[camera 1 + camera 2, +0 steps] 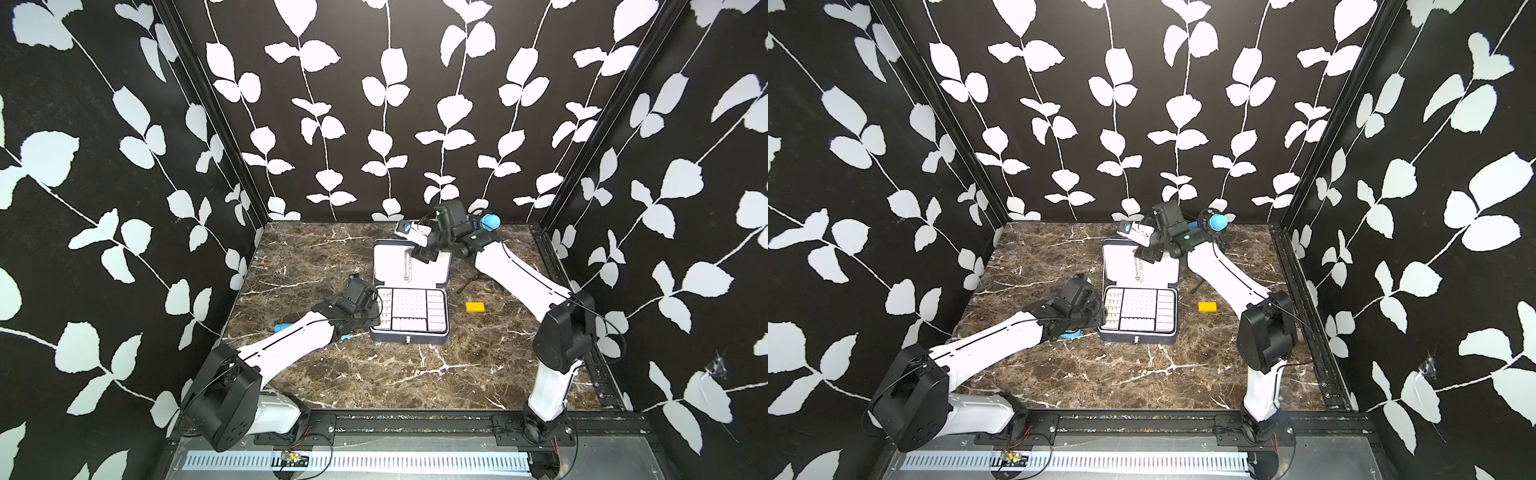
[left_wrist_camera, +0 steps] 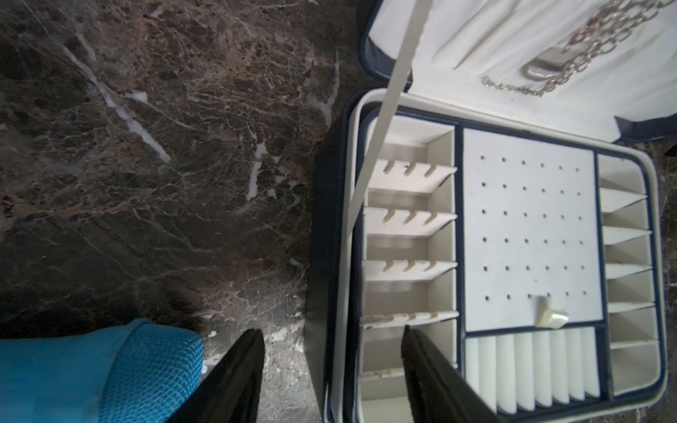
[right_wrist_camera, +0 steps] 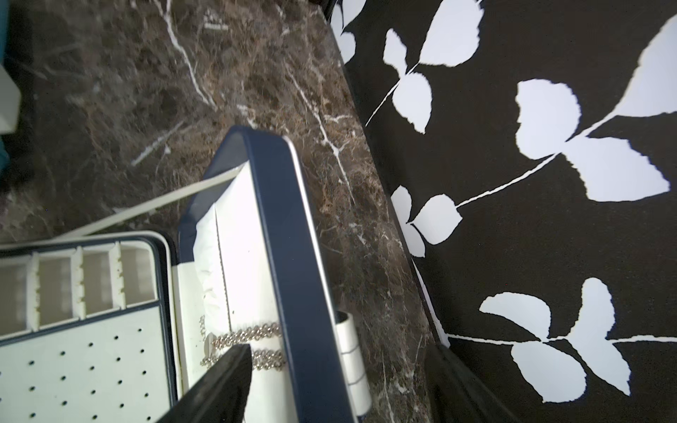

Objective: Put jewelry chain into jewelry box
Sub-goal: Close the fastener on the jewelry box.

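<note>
Loose jewelry chain on open jewelry box lid (white lining), left fingers and right fingers wide apart.

Chain partly hidden
A finger of the right gripper covers part of the chain in the right wrist view; both top views lose its 12 o'clock end under that gripper; the left wrist view crops it.

No legible text, label, brand or number on the jewelry box or elsewhere.
</note>
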You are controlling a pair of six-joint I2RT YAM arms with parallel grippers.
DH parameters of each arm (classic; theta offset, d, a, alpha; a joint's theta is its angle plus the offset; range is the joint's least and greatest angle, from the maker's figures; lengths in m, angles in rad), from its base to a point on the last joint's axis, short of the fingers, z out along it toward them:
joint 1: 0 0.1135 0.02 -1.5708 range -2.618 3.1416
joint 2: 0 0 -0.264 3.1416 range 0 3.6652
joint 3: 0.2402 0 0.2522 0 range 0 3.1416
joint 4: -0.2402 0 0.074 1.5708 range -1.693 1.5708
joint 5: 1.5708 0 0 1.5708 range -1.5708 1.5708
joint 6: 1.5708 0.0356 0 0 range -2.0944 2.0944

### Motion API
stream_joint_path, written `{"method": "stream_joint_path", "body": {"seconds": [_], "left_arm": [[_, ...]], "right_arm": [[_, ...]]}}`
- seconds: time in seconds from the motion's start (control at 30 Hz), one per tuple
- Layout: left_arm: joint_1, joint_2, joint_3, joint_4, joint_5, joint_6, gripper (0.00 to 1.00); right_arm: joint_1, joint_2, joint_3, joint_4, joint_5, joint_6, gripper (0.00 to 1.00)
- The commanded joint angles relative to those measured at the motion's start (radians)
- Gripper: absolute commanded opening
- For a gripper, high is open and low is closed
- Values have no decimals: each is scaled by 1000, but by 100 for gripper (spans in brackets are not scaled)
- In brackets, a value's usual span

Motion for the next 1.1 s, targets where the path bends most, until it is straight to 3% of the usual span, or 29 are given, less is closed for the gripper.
{"method": "stream_joint_path", "body": {"seconds": [0.0, 0.67, 1.07], "left_arm": [[4, -15, -12, 4, 4, -6, 63], [3, -1, -8, 4, 7, -5, 63], [3, -8, -11, 3, 4, -6, 63]], "right_arm": [[-23, 1, 48, -34, -94, 120, 77], [-40, 78, 55, -27, -95, 134, 80], [-25, 47, -1, 32, -12, 66, 88]]}}
